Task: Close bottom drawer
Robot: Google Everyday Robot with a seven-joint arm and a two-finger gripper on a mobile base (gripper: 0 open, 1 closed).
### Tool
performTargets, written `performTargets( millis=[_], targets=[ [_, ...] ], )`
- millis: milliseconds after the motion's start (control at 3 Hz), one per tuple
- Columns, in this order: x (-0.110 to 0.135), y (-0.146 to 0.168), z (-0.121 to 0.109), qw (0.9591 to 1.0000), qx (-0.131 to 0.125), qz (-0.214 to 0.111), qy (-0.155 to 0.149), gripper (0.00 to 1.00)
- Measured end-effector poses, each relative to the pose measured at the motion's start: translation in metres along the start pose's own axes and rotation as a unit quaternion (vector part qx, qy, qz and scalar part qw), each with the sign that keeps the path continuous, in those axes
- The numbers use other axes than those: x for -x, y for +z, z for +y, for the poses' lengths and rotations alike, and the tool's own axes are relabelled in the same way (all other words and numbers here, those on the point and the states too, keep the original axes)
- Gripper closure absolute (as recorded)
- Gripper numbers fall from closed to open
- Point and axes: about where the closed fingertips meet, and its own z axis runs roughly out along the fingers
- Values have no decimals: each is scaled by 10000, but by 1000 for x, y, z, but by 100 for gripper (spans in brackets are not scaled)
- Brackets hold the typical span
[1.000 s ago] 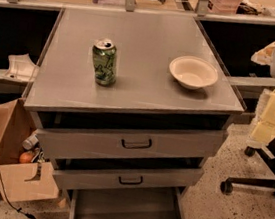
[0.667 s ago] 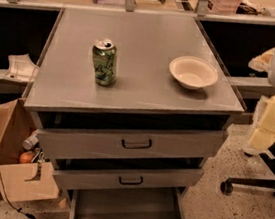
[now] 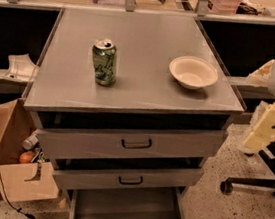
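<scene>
The bottom drawer (image 3: 127, 210) is pulled far out at the foot of the grey cabinet, and its shallow flat tray lies open to view. Its front runs off the lower edge of the picture, so the handle is hidden. The two drawers above it, the middle one (image 3: 127, 179) and the top one (image 3: 134, 144), each stand slightly ajar. My gripper (image 3: 270, 127) shows as a cream-coloured piece below the white arm at the right edge, beside the cabinet's right side and well clear of the drawers.
A green can (image 3: 104, 62) and a cream bowl (image 3: 193, 72) stand on the cabinet top (image 3: 135, 88). An open cardboard box (image 3: 11, 165) with small items sits on the floor at the left. An office chair base (image 3: 253, 185) is on the floor at the right.
The arm and the cream gripper piece at the right have sunk slightly. The drawers, can and bowl have not moved.
</scene>
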Motion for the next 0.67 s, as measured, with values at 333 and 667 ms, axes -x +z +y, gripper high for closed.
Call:
performTargets(
  millis=[333, 667],
  targets=[
    [0, 0, 0, 10000, 0, 0, 0, 43],
    [0, 0, 0, 10000, -3, -1, 0, 66]
  ],
)
